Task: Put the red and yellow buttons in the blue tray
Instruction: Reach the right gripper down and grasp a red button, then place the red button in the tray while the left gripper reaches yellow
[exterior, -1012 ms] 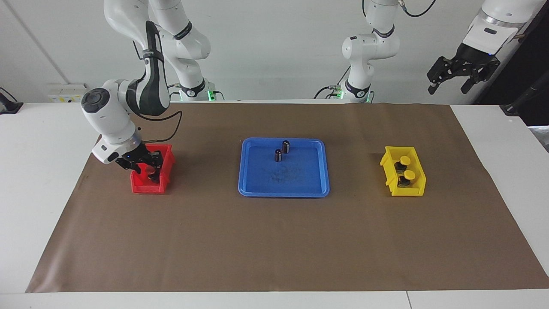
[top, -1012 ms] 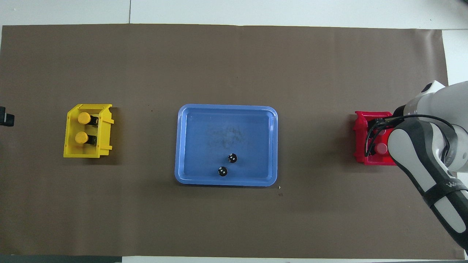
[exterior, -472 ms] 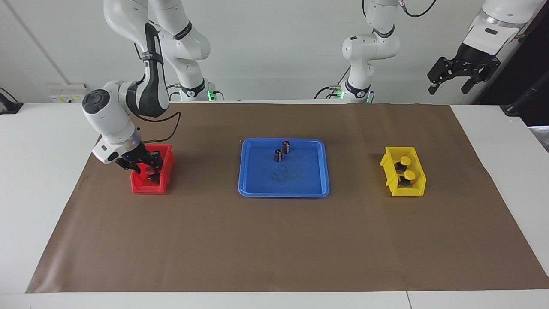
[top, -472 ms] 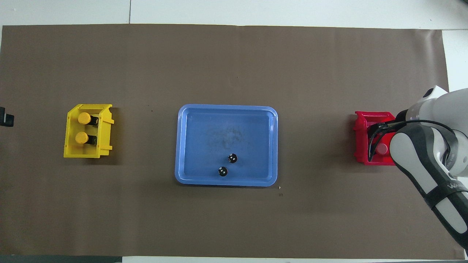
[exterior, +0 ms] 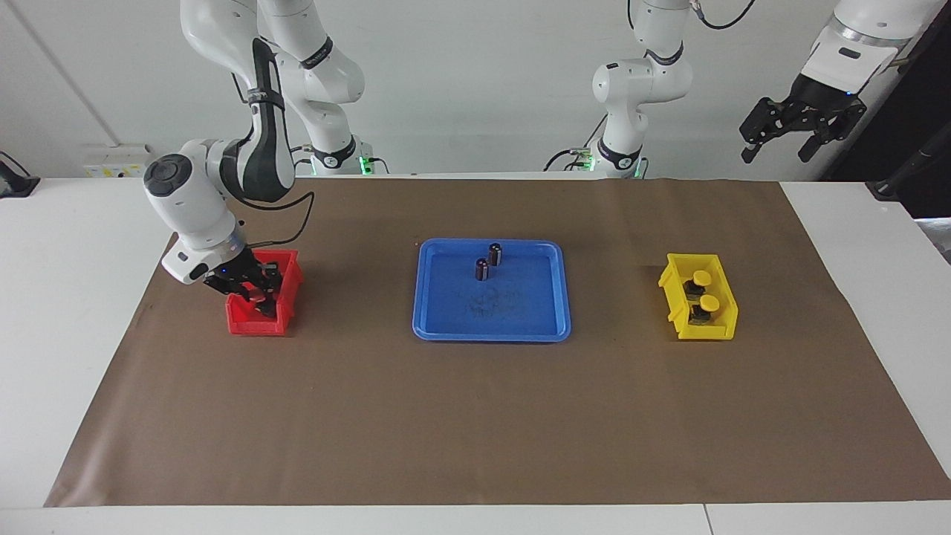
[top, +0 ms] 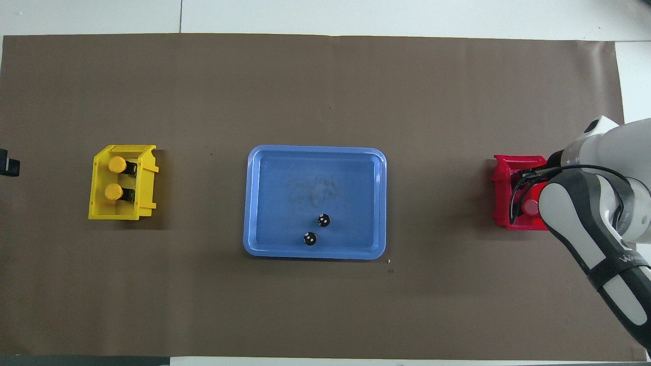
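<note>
Jaws of the right gripper reach into the red bin around a red button; whether they have clenched cannot be told. Landmark blue tray holds only two dark cylinders. Yellow buttons wait in the yellow bin, toward the left arm's end. The left gripper, jaws released, waits aloft. A shallow grip under the domed cap could let the button slip.
</note>
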### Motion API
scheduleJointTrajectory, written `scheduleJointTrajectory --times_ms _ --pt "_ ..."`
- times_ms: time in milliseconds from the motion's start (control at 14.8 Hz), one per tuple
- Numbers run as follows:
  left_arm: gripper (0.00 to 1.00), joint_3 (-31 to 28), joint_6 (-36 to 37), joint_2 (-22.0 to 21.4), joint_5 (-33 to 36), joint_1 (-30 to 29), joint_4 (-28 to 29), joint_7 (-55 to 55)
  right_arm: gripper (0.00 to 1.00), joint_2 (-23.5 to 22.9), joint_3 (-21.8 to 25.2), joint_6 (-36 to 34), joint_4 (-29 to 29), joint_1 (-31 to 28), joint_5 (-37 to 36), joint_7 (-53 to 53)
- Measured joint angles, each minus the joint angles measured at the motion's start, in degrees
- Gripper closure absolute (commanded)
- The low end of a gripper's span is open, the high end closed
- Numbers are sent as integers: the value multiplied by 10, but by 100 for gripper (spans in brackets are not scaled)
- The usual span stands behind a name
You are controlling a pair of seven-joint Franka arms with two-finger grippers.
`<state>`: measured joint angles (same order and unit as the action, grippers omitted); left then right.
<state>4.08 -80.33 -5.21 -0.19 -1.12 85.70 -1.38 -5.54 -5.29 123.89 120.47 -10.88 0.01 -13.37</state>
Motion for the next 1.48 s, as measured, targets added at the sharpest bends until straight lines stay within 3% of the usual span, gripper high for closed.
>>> scheduleJointTrajectory --times_ms 135,270,337,472,742,944,1282,1417,1484 --pt "3 0 -21 -8 0 0 24 0 87 -10 0 -87 -81 18 -4 0" --pt "15 0 -89 -22 0 0 85 0 86 -24 0 -176 -175 49 -20 17" --pt "20 0 -129 -25 0 0 121 0 86 -33 -1 -216 -218 74 -27 51" --pt "20 -1 -204 -24 0 0 184 0 86 -56 -2 -251 -280 149 -34 157" --pt "21 -1 -360 5 0 0 289 0 86 -95 -5 -167 -278 284 -37 383" --pt "28 -1 -414 55 0 0 300 0 86 -117 -5 -105 -257 340 -36 496" --pt "28 -1 -455 97 0 -1 300 0 84 -169 -4 -41 -251 404 -36 592" --pt "27 -1 -461 105 0 -1 300 0 77 -181 -4 -28 -243 409 -36 595" --pt "27 -2 -461 108 0 -1 300 0 66 -182 -3 -18 -234 408 -36 595"
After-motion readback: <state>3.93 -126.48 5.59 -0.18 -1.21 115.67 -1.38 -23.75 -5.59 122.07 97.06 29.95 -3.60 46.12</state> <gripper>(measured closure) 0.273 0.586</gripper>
